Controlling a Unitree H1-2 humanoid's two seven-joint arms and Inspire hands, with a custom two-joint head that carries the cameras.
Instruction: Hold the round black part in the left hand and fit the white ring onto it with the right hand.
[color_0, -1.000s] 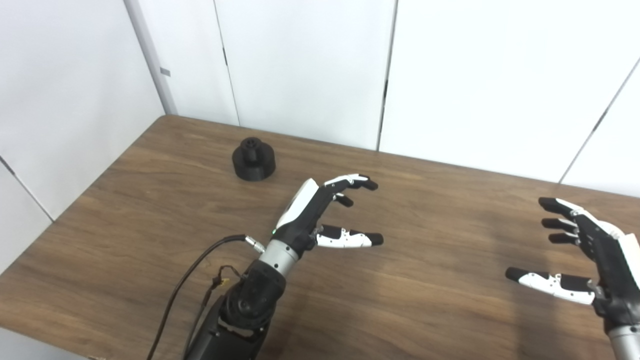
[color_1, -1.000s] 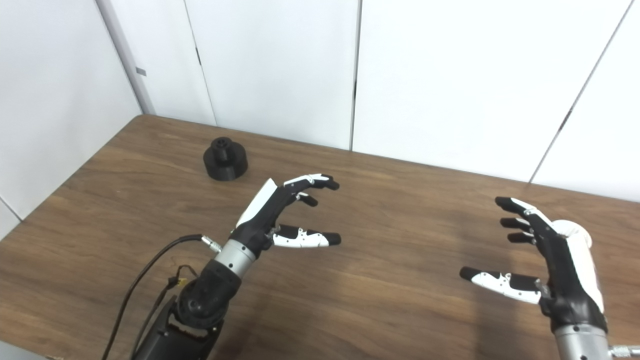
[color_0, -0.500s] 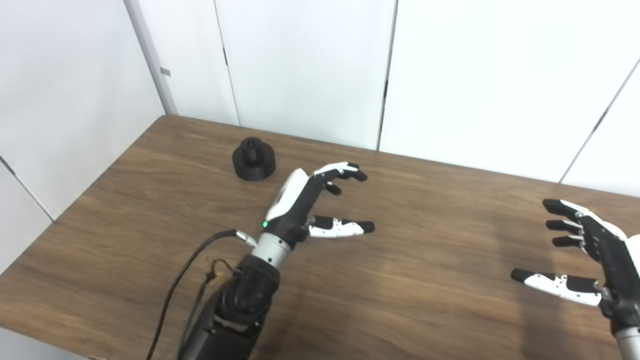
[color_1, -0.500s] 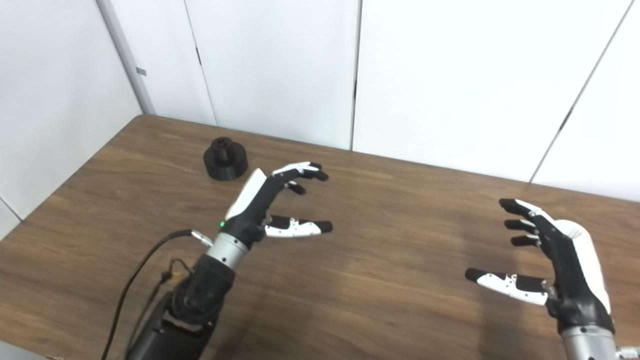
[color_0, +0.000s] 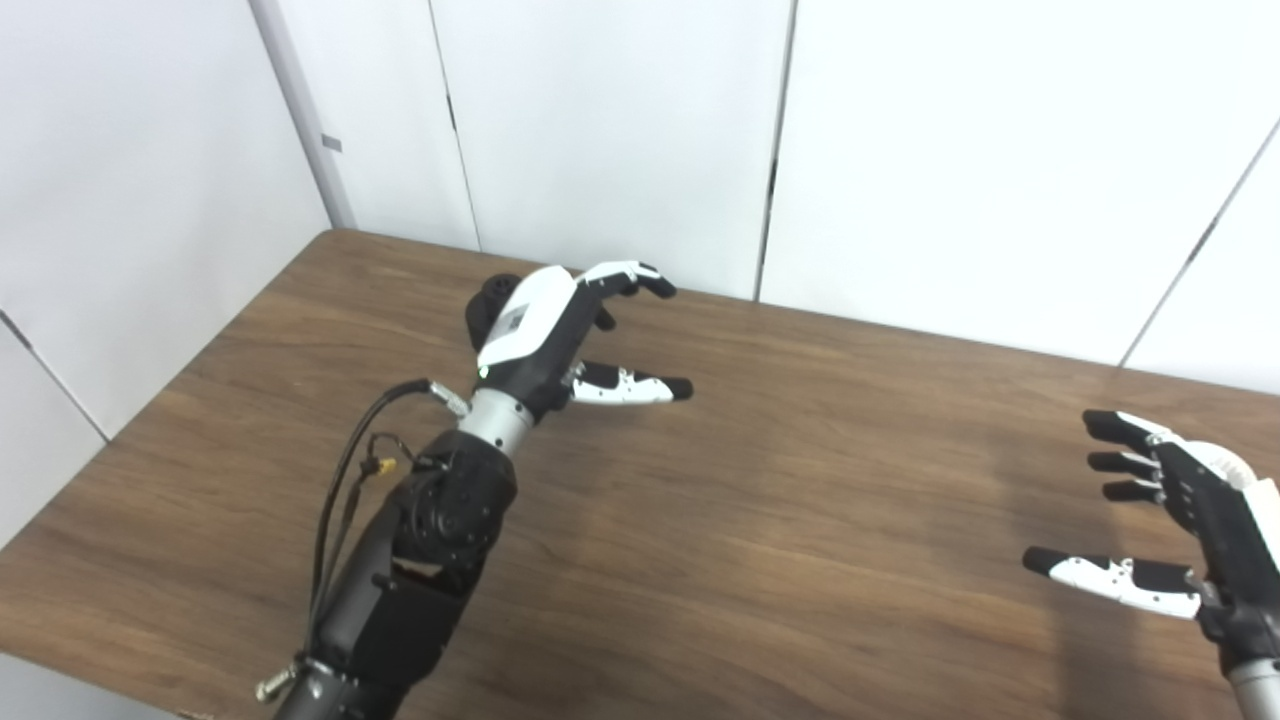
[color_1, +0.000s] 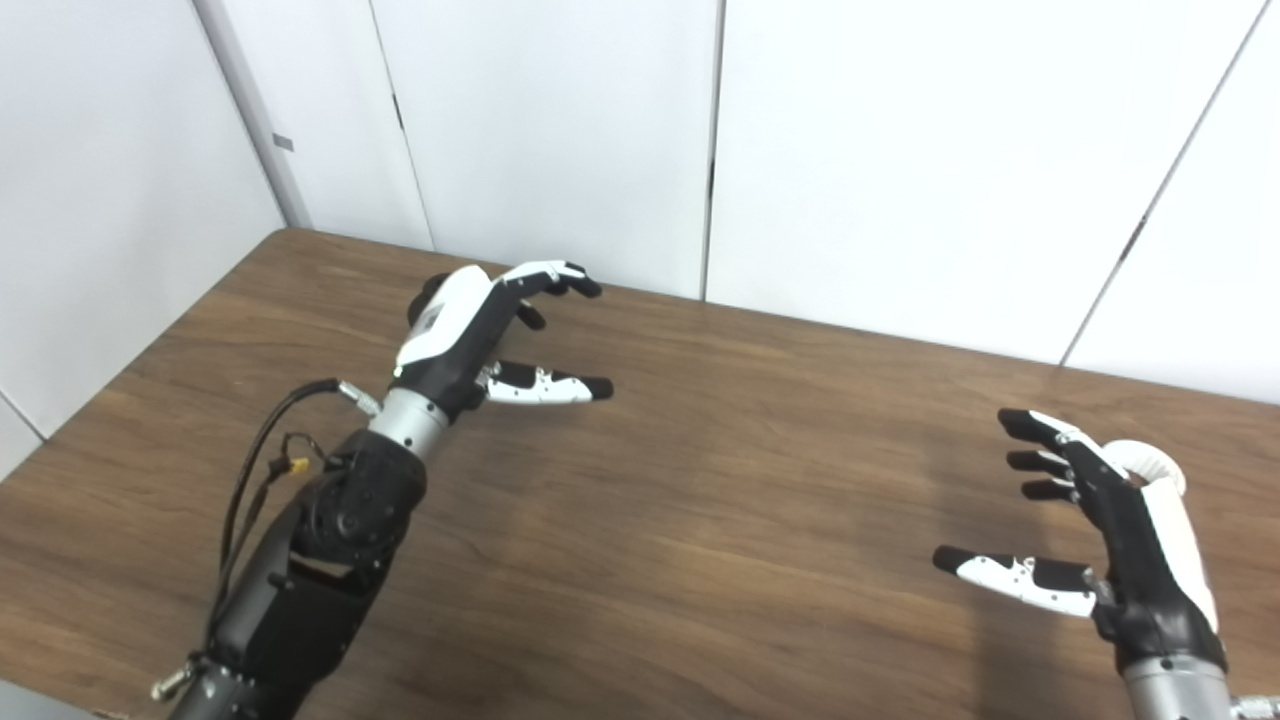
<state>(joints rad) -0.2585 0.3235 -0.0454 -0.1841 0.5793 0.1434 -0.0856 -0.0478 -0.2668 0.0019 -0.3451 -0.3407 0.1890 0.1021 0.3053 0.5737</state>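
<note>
The round black part (color_0: 485, 305) sits near the far left corner of the wooden table (color_0: 800, 520), mostly hidden in the left eye view behind the left hand (color_0: 560, 335), whose fingers are spread and empty. The right eye view shows the right hand (color_1: 1110, 525) near the right edge, fingers apart, empty, with the white ring (color_1: 1150, 462) peeking from behind it. Closing blind could knock the part away. No readable writing

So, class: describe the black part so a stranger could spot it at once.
Look at the far left corner of the wooden table. The black part sits there, mostly hidden behind the left robot hand. It is the only loose dark thing on the table.
</note>
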